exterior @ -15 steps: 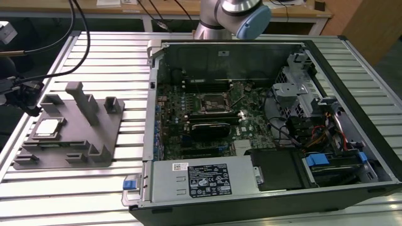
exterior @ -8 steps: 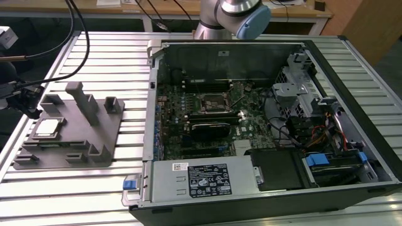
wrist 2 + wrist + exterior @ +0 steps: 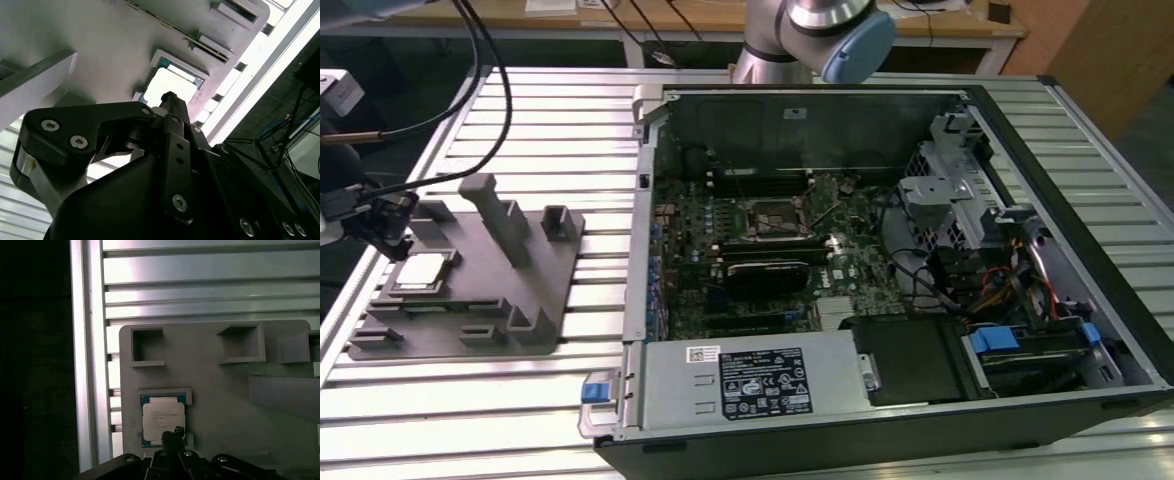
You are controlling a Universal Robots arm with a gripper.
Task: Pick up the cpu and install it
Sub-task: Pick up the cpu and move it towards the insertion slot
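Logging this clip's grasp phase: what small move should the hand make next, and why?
Probably a short, straight descent: in the first wrist view the hand sits over the cpu, which lies flat in its grey holder, not yet lifted.

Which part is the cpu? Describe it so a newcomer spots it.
On the slatted metal table, at the exterior view's left of the open computer case, lies a grey plastic fixture. The cpu sits in a recess on its side away from the case: the one flat shiny silver square among matte grey blocks and posts.
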